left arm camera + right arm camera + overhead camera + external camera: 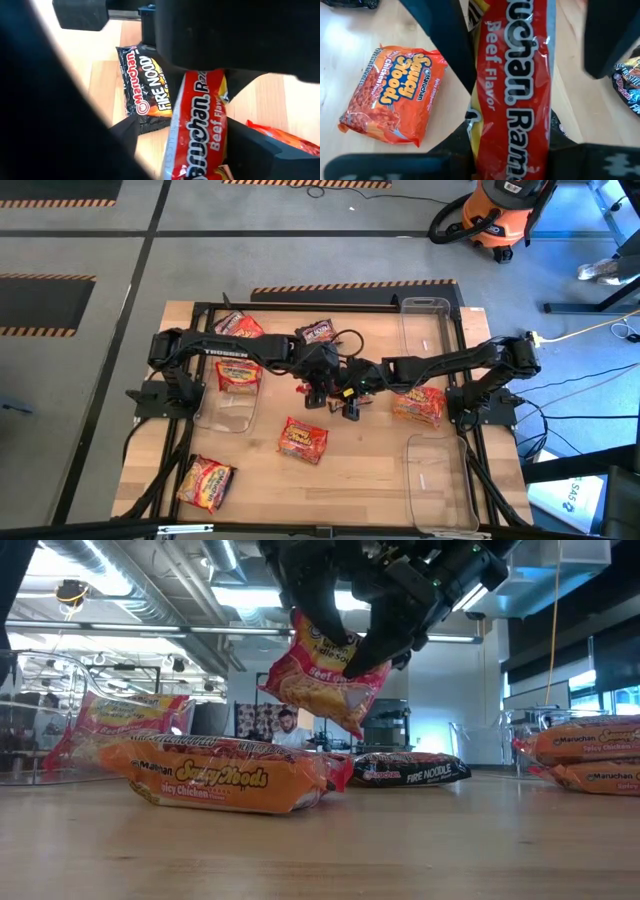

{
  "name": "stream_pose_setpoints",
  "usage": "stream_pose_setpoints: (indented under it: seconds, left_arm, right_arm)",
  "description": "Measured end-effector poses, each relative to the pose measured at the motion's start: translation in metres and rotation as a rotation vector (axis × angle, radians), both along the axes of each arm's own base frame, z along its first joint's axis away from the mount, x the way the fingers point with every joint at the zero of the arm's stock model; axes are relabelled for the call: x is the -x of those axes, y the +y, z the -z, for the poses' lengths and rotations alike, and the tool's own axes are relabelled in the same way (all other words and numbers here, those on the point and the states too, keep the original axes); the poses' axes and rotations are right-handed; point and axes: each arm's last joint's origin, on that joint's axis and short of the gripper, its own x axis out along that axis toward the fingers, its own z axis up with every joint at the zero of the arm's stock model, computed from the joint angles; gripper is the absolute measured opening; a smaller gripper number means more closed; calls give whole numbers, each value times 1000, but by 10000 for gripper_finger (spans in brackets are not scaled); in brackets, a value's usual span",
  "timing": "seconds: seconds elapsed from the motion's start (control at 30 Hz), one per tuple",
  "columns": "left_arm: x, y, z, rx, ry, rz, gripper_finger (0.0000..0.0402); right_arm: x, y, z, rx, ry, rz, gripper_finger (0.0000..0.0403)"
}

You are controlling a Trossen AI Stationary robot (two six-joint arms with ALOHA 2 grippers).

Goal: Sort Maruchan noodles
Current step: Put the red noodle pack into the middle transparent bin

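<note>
A red-and-yellow Beef Flavor noodle packet point(325, 670) hangs in the air over the table's middle, between both grippers. My right gripper point(512, 160) is shut on it. My left gripper point(187, 145) is open, with one finger on each side of the same packet and a gap showing beside it. Both grippers meet at the table's centre, the left point(318, 388) beside the right point(352, 402). An orange Saucy Noods packet point(302, 440) lies flat near the front. A dark Fire Noodle packet point(318, 332) lies flat at the far side. My right gripper pinches the Beef Flavor packet through its thickness, one finger on each flat face. In the low view the fingers point(385, 640) come at the packet's upper part from above, slanting. The packet is lifted clear of the table and hangs tilted below them.
A clear bin point(228, 405) at the left holds a red-yellow packet point(238, 373). Another packet point(238, 325) lies at the far left and one point(207, 482) at the near left. Orange packets point(418, 405) lie at the right. Clear bins stand far right point(428, 330) and near right point(438, 480).
</note>
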Motion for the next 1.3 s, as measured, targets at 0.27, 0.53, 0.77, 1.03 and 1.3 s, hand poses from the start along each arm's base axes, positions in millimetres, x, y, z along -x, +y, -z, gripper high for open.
stream_pose_setpoints:
  seconds: [0.27,0.53,0.77,1.03,1.3]
  left_arm:
    - [2,-1,1,13,21,26,144]
    - [10,-1,-4,7,52,23,87]
    - [30,-10,-24,-47,65,-21,86]
    - [58,-22,-46,-128,89,-67,86]
    - [87,-29,-67,-122,101,-68,85]
  right_arm:
    - [-1,0,-1,1,-18,0,90]
    - [-3,0,-19,13,68,10,161]
    - [14,6,-52,54,87,4,194]
    - [46,4,-83,89,26,35,191]
    - [71,3,-85,82,27,58,191]
